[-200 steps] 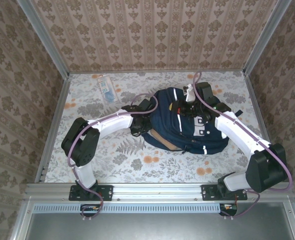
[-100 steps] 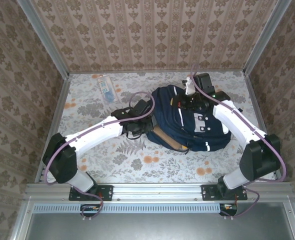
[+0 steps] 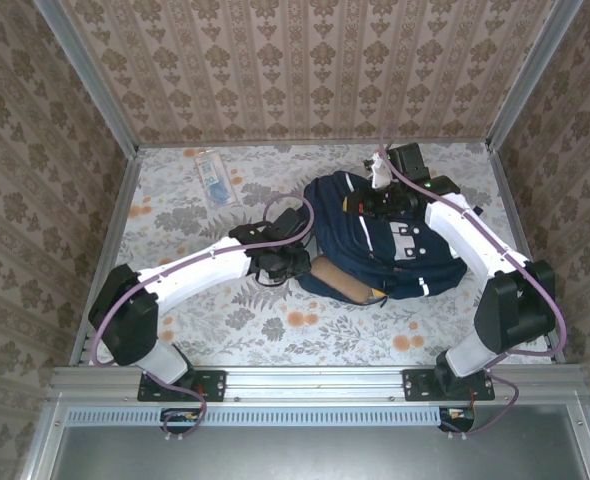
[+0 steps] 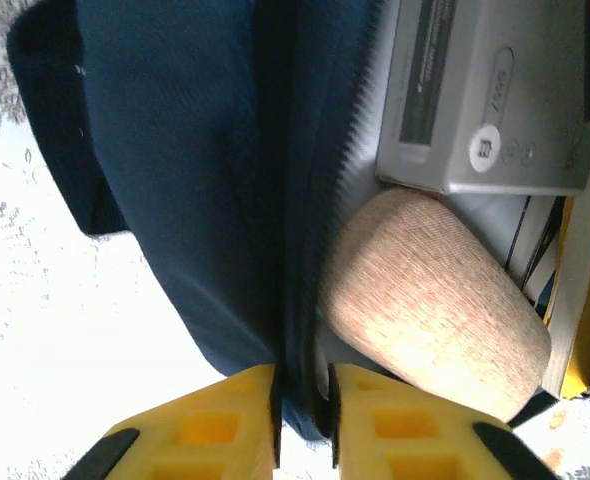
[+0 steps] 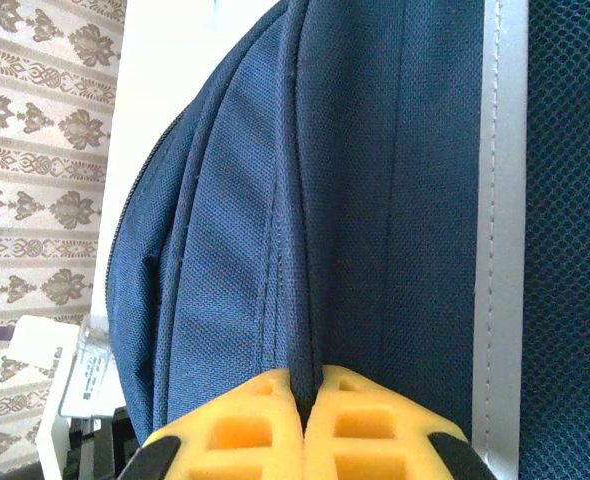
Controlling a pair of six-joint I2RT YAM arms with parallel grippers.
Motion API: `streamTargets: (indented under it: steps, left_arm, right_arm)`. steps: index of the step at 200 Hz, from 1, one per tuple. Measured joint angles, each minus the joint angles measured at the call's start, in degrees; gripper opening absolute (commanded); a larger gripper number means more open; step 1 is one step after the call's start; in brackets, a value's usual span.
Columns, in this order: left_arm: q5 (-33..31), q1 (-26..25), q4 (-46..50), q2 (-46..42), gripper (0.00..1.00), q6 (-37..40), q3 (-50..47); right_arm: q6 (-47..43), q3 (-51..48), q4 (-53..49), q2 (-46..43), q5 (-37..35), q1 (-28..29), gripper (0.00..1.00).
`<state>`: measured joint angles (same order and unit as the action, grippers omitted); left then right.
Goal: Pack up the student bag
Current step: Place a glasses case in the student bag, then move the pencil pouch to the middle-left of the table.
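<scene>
Plastic packet (image 3: 213,177) lies unpacked far left on the worktop (image 3: 175,300). The left hand (image 4: 303,385) sits narrowly parted around the zip edge; I cannot tell if it grips. The student bag (image 3: 375,245) lies mid-worktop, mouth open, beige pouch (image 4: 430,310) inside. The right hand (image 5: 303,388) is clamped on a seam. Packet and zipping look left to do.

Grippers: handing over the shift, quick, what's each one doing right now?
Left gripper: jaws slightly apart around the student bag rim; grip cannot be told.
Right gripper: shut on a fold of the student bag.

The student bag (image 3: 375,250) lies right of centre on the tabletop (image 3: 205,320); a packet (image 3: 213,176) lies behind it, leftward.
</scene>
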<state>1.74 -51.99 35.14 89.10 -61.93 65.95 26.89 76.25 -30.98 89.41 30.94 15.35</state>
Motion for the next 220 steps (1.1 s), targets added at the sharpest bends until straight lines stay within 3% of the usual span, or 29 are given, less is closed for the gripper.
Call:
streamTargets:
  steps: [18,38,53,103,150,188,220]
  left_arm:
    - [0.9,0.2,1.2,0.0,0.45,0.7,0.0]
    - [1.1,1.8,3.1,0.0,0.47,2.2,0.1]
    - [0.8,4.1,4.5,-0.1,0.58,3.9,0.2]
    - [-2.8,17.5,6.5,1.4,0.54,15.4,6.7]
    - [-4.5,30.6,0.5,11.8,0.52,24.8,14.6]
    - [0.9,39.6,-7.2,24.1,0.5,26.4,22.9]
    - [4.4,44.1,-9.6,34.1,0.51,26.4,33.0]
  right_arm:
    - [0.0,-0.9,0.8,-0.9,0.0,-0.3,0.0]
    - [0.0,-2.0,1.2,-2.4,-0.1,-0.7,0.0]
    - [0.0,-3.0,1.4,-3.7,-0.1,-0.9,0.0]
    - [0.6,-5.9,2.9,-6.7,0.0,-1.0,0.0]
    - [2.1,-8.2,4.0,-9.9,-0.1,-1.0,0.0]
    - [3.3,-9.3,4.5,-11.3,0.0,-0.9,0.0]
    - [3.8,-10.2,5.1,-11.7,0.0,-0.9,0.01]
